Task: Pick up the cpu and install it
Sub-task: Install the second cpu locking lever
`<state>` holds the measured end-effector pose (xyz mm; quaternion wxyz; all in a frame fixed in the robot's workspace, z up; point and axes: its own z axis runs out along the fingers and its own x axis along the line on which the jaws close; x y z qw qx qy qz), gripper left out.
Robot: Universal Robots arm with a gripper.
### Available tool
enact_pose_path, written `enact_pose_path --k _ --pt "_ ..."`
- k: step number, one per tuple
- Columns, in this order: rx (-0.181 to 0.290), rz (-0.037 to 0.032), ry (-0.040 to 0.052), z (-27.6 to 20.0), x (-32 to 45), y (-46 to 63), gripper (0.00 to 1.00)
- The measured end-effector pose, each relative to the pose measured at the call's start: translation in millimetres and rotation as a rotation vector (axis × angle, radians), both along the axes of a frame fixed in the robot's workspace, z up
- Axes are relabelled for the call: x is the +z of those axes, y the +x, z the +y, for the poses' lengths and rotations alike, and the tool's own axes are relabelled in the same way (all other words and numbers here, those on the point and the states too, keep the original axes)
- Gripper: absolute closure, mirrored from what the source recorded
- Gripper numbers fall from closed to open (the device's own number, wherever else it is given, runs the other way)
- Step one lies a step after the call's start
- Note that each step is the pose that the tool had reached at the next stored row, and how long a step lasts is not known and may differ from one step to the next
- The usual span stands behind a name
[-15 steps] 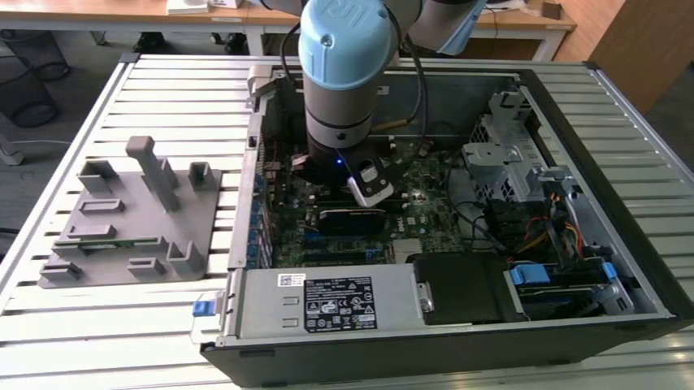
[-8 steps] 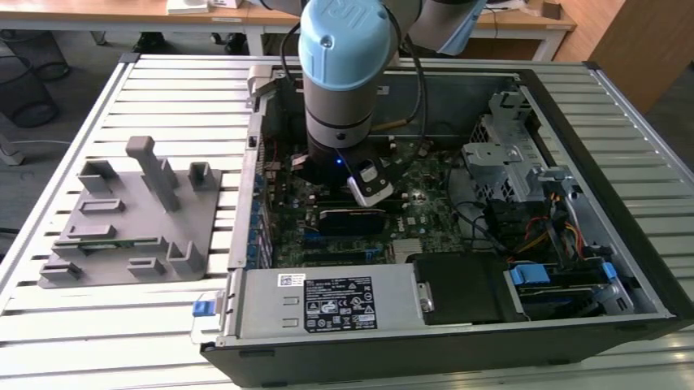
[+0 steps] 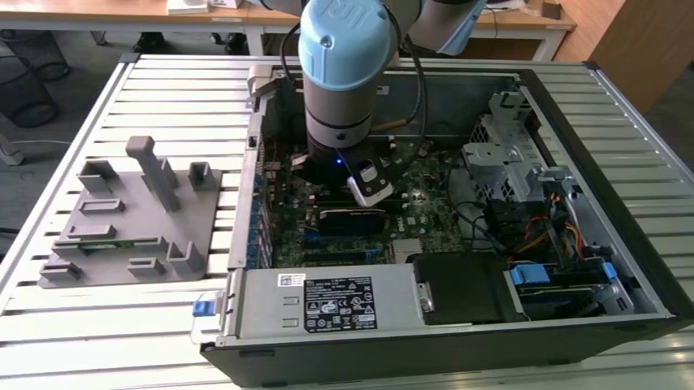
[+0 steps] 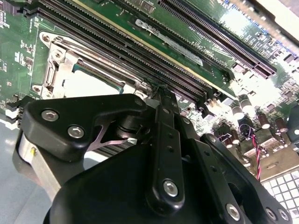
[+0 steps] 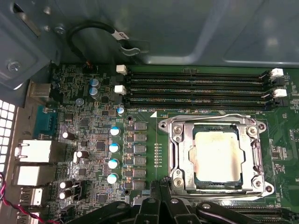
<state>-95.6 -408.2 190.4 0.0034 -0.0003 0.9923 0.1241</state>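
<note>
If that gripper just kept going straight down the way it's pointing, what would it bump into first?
Probably the motherboard beside the socket, where the cpu already sits. The gripper looks shut and points at the memory slots, though depth is unclear.

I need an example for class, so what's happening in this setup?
A robot arm reaches down into an open computer case. Its gripper hangs just above the motherboard, beside the socket. The cpu already sits in that socket, inside the metal frame.
</note>
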Motion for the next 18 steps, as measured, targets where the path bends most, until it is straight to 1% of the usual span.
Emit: enact_pose_path --k 6,12,18 --pt "0.000 -0.0002 0.0000 0.1 2.9 -0.1 0.89" --pt "0.000 0.0001 -0.0006 0.0 9.1 -0.4 0.89" --pt "0.000 0.0001 -0.0008 0.0 11.5 -0.4 0.89"
